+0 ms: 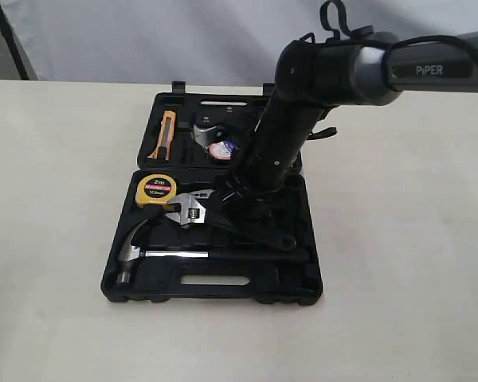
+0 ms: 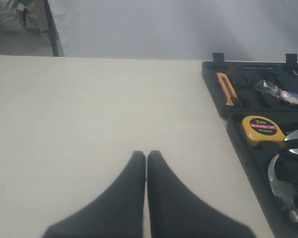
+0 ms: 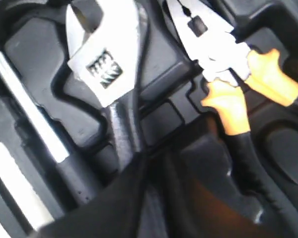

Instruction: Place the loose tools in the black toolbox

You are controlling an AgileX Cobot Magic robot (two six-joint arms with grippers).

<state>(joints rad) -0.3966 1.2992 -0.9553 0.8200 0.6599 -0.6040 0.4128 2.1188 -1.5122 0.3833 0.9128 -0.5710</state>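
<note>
- Your right gripper [image 3: 150, 171] is at the wrench [image 1: 193, 208] handle.
- The wrench lies diagonally in the toolbox [image 1: 223, 296], head toward the tape measure [image 1: 155, 189].
- Your left gripper [image 2: 146, 157] is pressed together.

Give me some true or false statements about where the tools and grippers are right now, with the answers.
The hammer lies inside the black toolbox. True.
The left gripper is open. False: its fingers are closed together, above bare table.
The yellow tape measure sits outside the case. False: it is in the toolbox, next to the wrench head.
The right gripper is at the wrench handle. True.
The pliers have blue handles. False: orange.
</note>
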